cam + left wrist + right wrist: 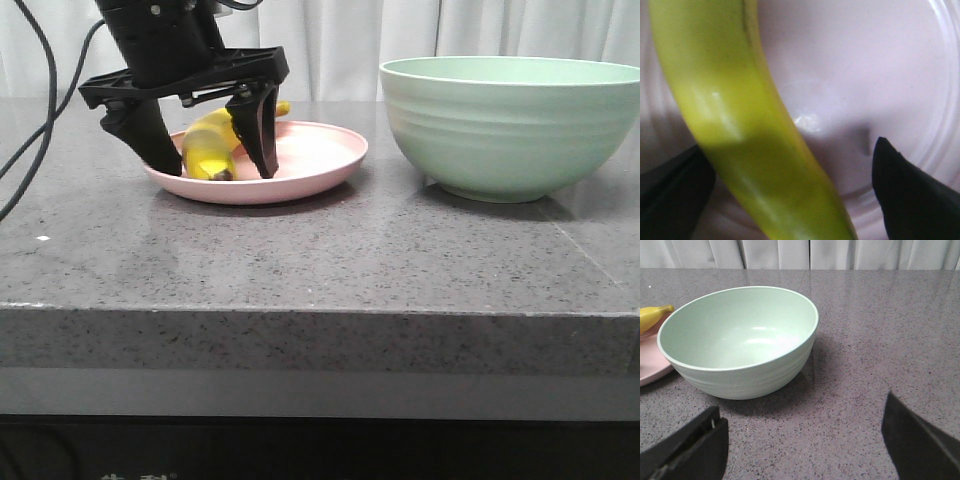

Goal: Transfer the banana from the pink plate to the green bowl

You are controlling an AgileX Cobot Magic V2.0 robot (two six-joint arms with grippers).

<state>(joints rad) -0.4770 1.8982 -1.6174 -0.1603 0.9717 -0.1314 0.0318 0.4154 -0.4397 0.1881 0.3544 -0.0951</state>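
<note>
The yellow banana (pixel 212 148) lies on the pink plate (pixel 318 160) at the left of the table. My left gripper (pixel 215 172) is open and down in the plate, one black finger on each side of the banana. In the left wrist view the banana (pixel 735 120) runs between the two fingertips (pixel 905 195) over the plate's floor (pixel 850 65); there is a gap on one side. The green bowl (pixel 515 125) stands empty to the right of the plate. My right gripper (pixel 800 440) is open above bare table near the bowl (pixel 740 340); it is out of the front view.
The grey speckled table (pixel 320 250) has its front edge close to the camera. White curtains (pixel 330 40) hang behind. Black cables (pixel 30 130) trail at the far left. The right wrist view shows the plate's rim (pixel 650 370) and banana stem (pixel 652 315) beside the bowl.
</note>
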